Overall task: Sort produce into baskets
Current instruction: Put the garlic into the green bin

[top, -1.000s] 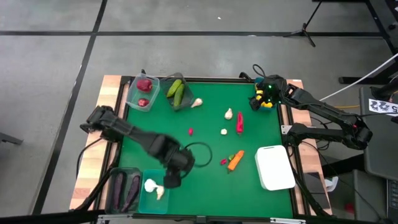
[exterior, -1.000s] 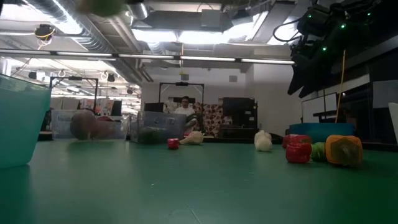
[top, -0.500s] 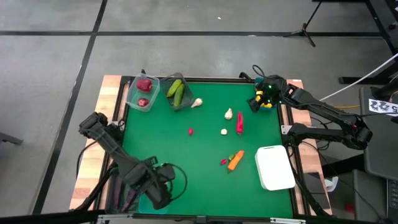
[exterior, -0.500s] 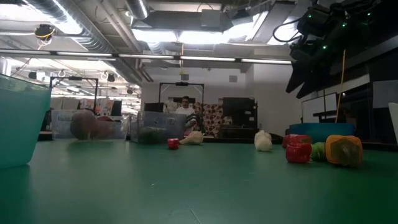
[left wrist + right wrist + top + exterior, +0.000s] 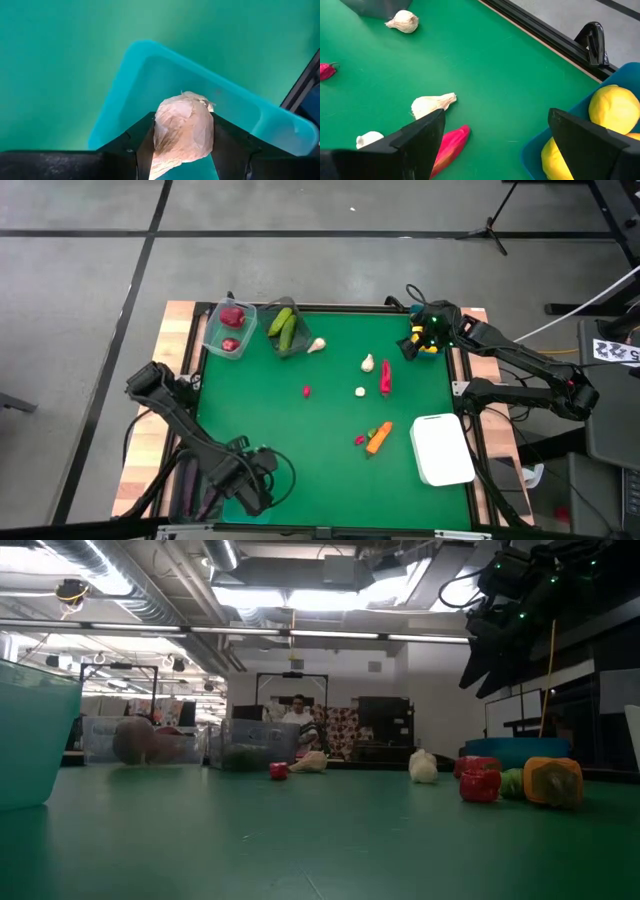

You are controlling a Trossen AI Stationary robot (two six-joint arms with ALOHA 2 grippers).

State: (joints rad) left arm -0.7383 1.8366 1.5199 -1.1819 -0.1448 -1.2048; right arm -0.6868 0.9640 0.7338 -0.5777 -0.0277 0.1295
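Garlic bulb (image 5: 182, 127) sits pinched in the left pincer (image 5: 181, 145) above the teal tub (image 5: 150, 75) at the worktop's 7 o'clock; carrot (image 5: 378, 438) lies at 5, lemons (image 5: 615, 107) fill the blue tub (image 5: 580, 107) at 1.

Green table top (image 5: 330, 400), teal tub (image 5: 150, 80), off-white garlic (image 5: 182, 127), yellow lemons (image 5: 615, 107), orange carrot (image 5: 378, 438), white tray (image 5: 442, 448), maybe a purple eggplant (image 5: 188, 478).

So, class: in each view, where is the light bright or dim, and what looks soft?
Low view: ceiling lights glare, right arm a dark silhouette, near mat dim. High view: even light. Left wrist view: garlic sharp, tub soft. Right wrist view: evenly lit, lemons bright.
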